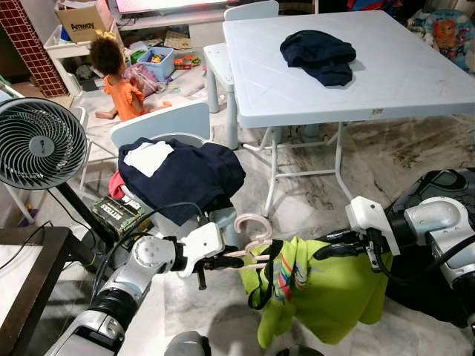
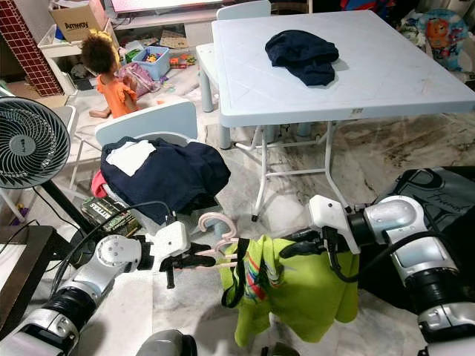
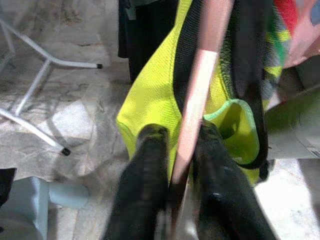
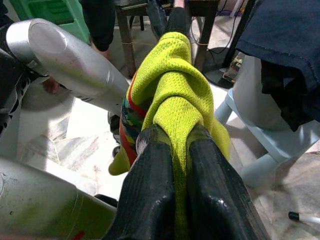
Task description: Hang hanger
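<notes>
— Near ground, between the arms?
— Hanger with a garment draped on it; left gripper on its left end, right gripper on the garment.
— Behind?
— Chair with clothes heaped on it; fan to its left.
— Right rear?
— Tabletop, a bundle of cloth lying on it.
— Far left?
— A child on the floor among toys.

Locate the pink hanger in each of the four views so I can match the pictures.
Left eye view: pink hanger low centre, hook up, in the left gripper.
Right eye view: low centre, left of the green shirt.
Left wrist view: pink bar rising from between the jaws.
Right wrist view: cannot make it out; the right gripper pinches the shirt.
Shared landmark: the green shirt.
</notes>
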Tool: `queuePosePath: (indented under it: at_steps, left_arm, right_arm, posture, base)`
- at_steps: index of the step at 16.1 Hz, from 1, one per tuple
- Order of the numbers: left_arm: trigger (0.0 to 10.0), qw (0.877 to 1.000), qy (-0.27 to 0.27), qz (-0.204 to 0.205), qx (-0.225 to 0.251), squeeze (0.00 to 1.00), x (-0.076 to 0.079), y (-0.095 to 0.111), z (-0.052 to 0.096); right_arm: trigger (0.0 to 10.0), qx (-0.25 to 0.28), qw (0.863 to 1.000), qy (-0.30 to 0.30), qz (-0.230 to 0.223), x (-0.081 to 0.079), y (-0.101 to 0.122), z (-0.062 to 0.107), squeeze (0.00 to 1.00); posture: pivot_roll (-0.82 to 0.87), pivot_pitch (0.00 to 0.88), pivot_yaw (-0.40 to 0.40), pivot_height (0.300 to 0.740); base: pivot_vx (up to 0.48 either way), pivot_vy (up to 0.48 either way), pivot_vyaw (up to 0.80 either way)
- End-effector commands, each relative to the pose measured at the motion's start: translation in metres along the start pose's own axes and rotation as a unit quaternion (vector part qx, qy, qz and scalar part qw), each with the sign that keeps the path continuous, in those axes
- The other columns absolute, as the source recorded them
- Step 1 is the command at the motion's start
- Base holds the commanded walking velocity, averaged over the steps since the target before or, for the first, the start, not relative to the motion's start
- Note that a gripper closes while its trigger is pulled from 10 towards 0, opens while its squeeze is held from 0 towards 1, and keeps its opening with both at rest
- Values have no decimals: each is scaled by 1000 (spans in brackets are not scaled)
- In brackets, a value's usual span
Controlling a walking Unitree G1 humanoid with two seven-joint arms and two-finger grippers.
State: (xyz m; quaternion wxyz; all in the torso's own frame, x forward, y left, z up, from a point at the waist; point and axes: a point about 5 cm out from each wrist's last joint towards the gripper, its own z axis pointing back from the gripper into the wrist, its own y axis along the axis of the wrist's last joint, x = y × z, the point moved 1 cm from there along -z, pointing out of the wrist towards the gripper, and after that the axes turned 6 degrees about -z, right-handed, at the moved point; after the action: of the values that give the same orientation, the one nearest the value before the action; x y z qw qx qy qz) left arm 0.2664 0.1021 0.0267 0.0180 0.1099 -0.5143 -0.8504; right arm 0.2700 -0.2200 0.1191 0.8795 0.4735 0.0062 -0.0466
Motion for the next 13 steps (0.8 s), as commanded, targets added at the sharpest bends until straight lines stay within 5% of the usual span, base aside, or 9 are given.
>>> queuePosePath:
  at_steps: [1,6,7,8,12,13]
  left_arm:
    - [0,1000,5,-7,3,0,-7,6,-1]
    - [0,1000,20,11,13,0,-7,3,-2]
    - [0,999,33,17,20,0,-8,3,-2]
    - [0,998,48,21,26,0,-10,4,-2]
    - [0,995,90,15,41,0,-15,6,2]
    - [0,994,101,12,45,0,-15,4,7]
  right_arm:
    - [10000,17,999,10,30,0,12,-4,0]
    - [10000,25,999,4,28,5,16,-7,0]
    - [10000,31,999,5,21,6,16,-8,396]
    - [10000,35,999,10,10,6,16,-9,1000]
    - [10000,34,999,6,3,10,20,-11,1000]
    - [10000,30,999,-29,28,21,28,-11,1000]
  posture:
    - [-70,0,43,740]
    - [-64,0,42,740]
    - [-62,0,41,740]
    - [-60,0,39,740]
    - [-59,0,36,740]
    - [-59,0,32,740]
  base:
    - [0,0,0]
    - [0,0,0]
    - [0,0,0]
    - [0,0,0]
    - [0,0,0]
    - [0,0,0]
